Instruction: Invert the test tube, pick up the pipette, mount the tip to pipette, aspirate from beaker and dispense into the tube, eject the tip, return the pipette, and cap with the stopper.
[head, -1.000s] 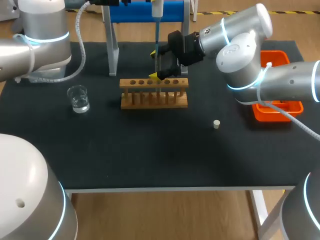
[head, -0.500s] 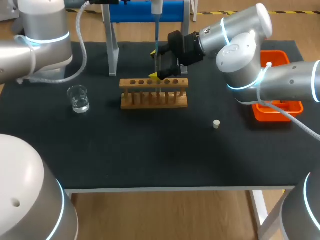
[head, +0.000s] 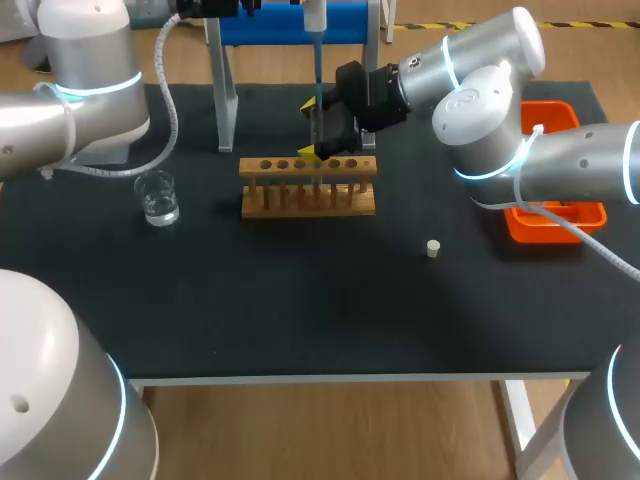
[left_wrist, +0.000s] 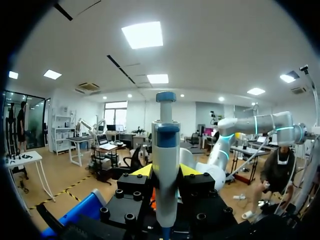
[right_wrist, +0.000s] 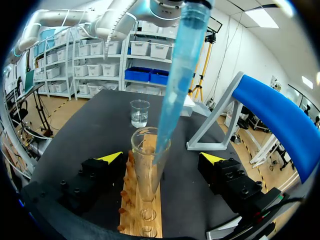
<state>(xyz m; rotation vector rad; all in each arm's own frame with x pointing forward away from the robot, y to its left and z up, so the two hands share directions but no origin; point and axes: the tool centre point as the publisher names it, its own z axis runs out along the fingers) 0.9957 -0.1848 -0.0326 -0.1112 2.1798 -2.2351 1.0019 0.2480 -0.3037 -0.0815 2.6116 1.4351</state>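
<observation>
Right wrist view: left fingers (left_wrist: 141, 171) clench the pipette (left_wrist: 166, 175), tip (right_wrist: 175, 90) inside test tube (right_wrist: 145, 170) between parted right fingers (right_wrist: 111, 157).

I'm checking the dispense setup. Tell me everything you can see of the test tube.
The test tube is clear glass and stands upright, open mouth up, over the wooden rack. It is between the open fingers of the right gripper, with a gap on both sides. The blue pipette tip slants down into its mouth.

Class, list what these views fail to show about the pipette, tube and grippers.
Head view: right gripper mostly hides the tube; top edge cuts off the left gripper.
Left wrist view: pipette cut off below by the edge.
Right wrist view: liquid in the clear tube, unreadable.
</observation>
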